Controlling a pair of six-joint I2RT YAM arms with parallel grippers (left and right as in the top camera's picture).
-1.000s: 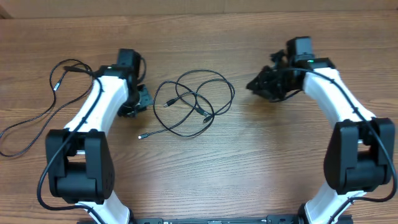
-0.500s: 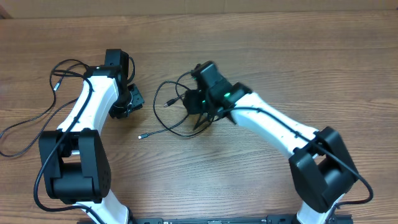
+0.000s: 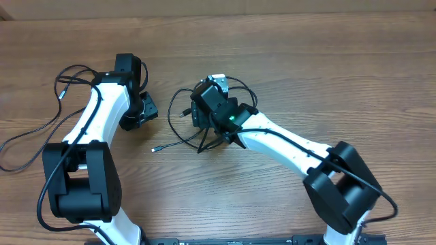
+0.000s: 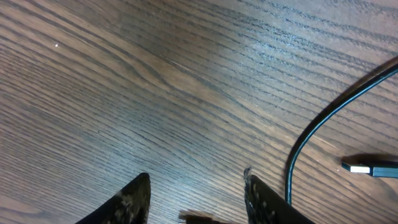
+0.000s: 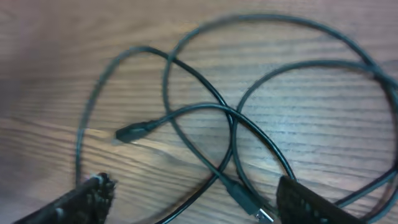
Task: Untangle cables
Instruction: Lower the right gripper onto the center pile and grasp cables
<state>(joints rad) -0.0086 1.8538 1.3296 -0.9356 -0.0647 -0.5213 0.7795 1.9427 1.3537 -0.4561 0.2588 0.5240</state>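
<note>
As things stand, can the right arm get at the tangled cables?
Probably yes: the right gripper hangs open over the cables, straddling the crossing strands, with nothing visible in the way.

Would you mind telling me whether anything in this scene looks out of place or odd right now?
Only the cables: they lie in overlapping, crossing loops directly beneath the right tool. Nothing looks damaged.

Brown wood-grain table (image 3: 306, 61) (fine dark streaks), even light

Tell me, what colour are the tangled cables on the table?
The cables are black; the right wrist view shows them best.
</note>
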